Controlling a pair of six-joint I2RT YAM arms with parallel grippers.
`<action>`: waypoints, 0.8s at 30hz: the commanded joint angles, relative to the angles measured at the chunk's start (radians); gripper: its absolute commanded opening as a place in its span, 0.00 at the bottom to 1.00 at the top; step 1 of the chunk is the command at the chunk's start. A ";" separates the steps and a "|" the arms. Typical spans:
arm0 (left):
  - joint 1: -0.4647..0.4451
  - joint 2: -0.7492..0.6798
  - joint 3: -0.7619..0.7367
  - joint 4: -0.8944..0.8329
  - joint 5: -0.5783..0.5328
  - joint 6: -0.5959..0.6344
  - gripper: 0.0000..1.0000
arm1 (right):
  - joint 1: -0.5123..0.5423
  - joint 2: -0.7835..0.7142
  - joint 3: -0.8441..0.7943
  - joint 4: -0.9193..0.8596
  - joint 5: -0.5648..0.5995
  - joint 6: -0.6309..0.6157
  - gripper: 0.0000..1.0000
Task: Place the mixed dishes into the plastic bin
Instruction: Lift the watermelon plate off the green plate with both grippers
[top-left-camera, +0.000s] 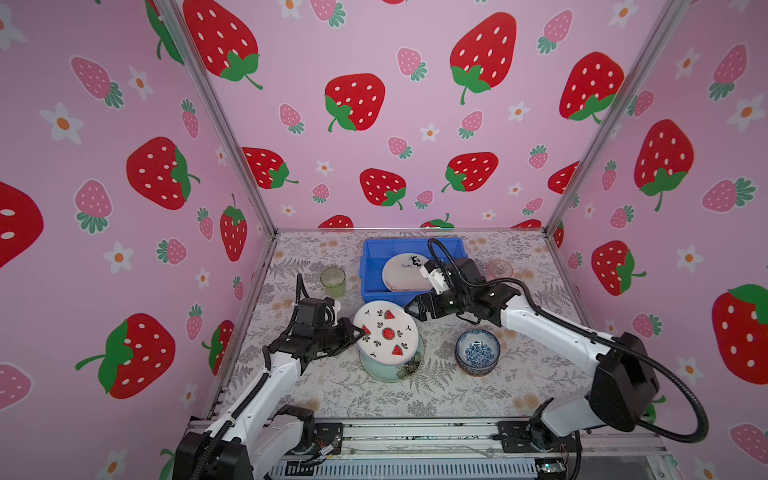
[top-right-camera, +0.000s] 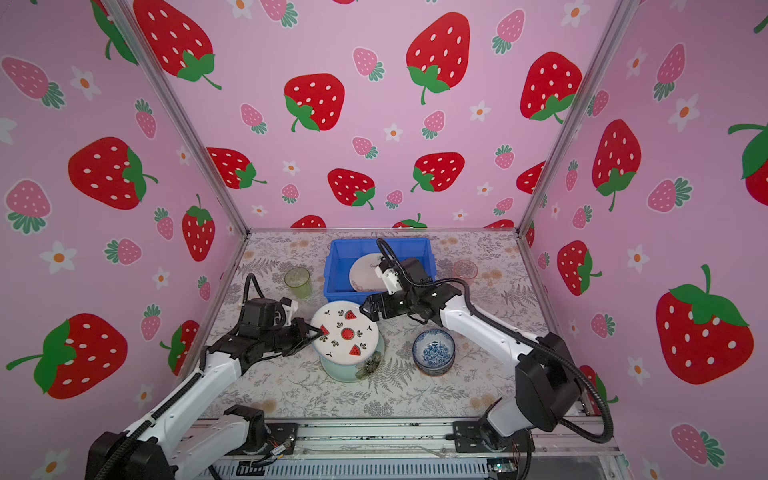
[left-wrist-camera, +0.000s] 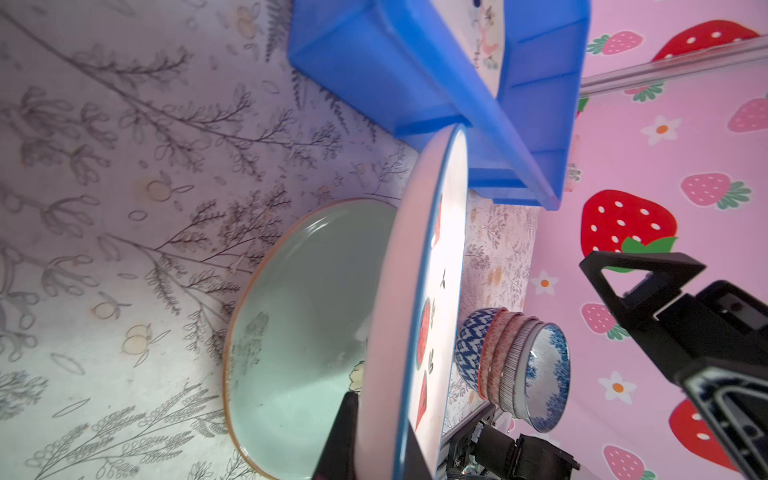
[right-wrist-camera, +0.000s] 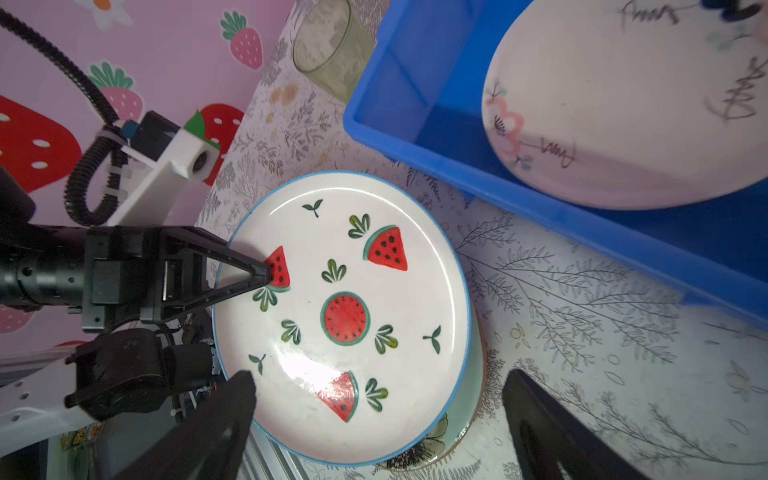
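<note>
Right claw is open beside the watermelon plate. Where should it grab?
Take the watermelon plate by the rim nearest the right claw, opposite the left claw, coming from the right, one finger above, one below. It's held tilted off the green plate, so that rim likely has room beneath.

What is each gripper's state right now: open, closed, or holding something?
Left gripper: closed on the watermelon plate at its rim.
Right gripper: open, holding nothing.

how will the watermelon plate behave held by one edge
The watermelon plate looks like stiff glazed ceramic, so it should not flex. Its glossy face shows glare, so it may slip in the left gripper, which pinches only one rim. Held off-centre, it may droop toward the pale green plate and chip.
</note>
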 joint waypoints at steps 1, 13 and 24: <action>0.003 0.010 0.111 0.104 0.186 0.068 0.00 | -0.044 -0.079 -0.016 -0.065 -0.015 0.034 0.97; -0.036 0.189 0.303 0.245 0.395 0.101 0.00 | -0.166 -0.285 -0.210 0.029 -0.156 0.142 0.89; -0.111 0.243 0.332 0.295 0.388 0.099 0.00 | -0.209 -0.263 -0.233 0.126 -0.263 0.162 0.69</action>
